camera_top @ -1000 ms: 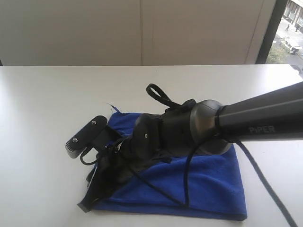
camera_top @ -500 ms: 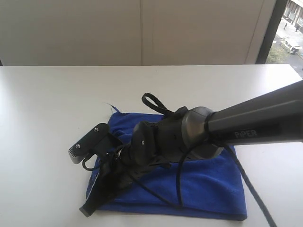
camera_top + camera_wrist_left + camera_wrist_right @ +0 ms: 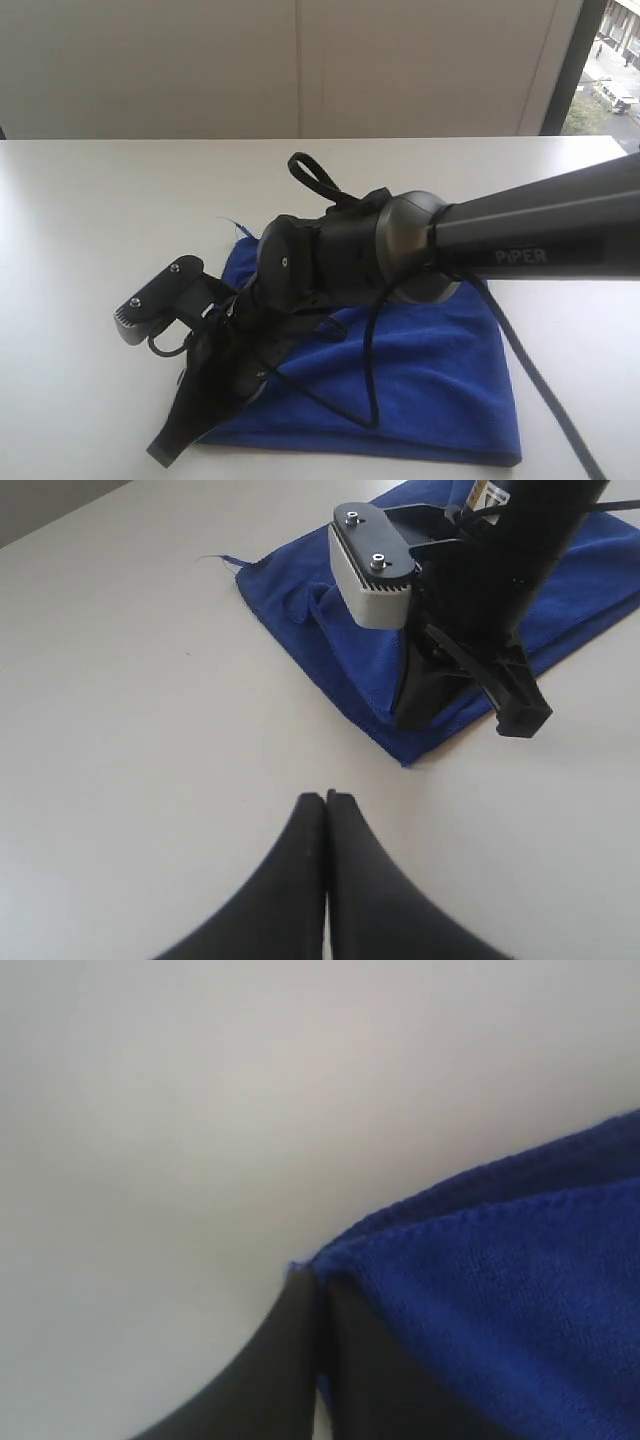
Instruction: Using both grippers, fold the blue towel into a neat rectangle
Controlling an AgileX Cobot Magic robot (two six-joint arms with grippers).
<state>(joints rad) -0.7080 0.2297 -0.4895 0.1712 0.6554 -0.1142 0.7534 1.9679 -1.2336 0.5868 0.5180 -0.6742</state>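
Pale wall panels and a strip of window stand behind the far edge of the white table. The blue towel lies flat on it, close to the edge nearest the exterior camera and well away from the far edge. The right arm, marked PiPER, reaches across the cloth to its corner. There the right gripper has its black fingers pressed together on the towel's hemmed corner, with a sliver of blue showing between them. The left gripper is high above the table, well away from that same corner, its two fingers together with nothing between them and not touching the cloth.
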